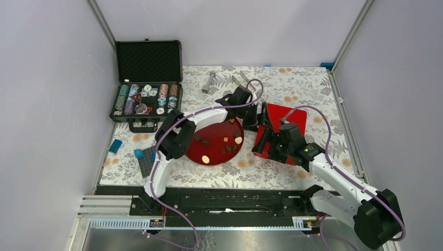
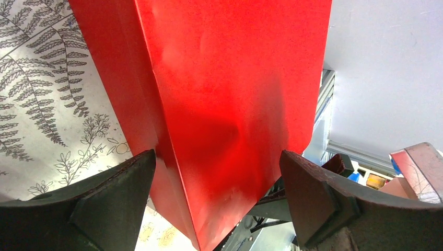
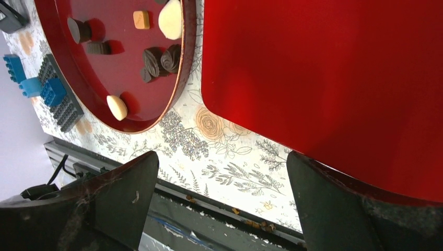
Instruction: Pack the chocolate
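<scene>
The left gripper (image 2: 218, 157) gapes wide, its 2 fingers straddling a corner of the red box (image 2: 224, 78) without pinching it. The right gripper (image 3: 222, 157) is spread too, holding nothing, just beside that box. The chocolate (image 3: 159, 60) lies loose on the round red plate (image 3: 120, 63) alongside. The pieces look light, brittle and easily smudged to me; pinch each gently across its sides.
</scene>
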You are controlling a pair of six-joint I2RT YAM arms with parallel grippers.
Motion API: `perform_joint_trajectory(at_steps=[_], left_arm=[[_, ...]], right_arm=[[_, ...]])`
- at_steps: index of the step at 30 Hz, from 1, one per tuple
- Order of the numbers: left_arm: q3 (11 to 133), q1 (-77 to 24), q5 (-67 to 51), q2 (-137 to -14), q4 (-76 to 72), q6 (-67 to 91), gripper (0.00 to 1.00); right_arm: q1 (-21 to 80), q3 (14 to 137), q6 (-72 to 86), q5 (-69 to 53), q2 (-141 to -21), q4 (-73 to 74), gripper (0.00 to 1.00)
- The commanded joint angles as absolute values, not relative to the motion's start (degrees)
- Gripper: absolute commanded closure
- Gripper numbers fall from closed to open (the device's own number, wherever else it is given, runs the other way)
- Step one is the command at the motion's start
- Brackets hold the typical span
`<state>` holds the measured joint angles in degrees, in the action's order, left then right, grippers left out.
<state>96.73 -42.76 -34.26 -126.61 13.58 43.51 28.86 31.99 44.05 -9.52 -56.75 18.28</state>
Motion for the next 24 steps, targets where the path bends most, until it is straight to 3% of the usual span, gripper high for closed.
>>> perform_joint_trajectory(at_steps=[1, 24], left_arm=[[99.33, -42.2, -35.04, -126.74, 11.98, 42.99, 0.07], [101.56, -41.93, -34.93, -126.72, 12.46, 42.8, 0.07]], right_arm=[[29.2, 31.36, 45.68, -4.02, -55.97, 14.09, 0.0], [29.23, 38.48, 43.26, -7.44, -50.65, 25.65, 0.0]])
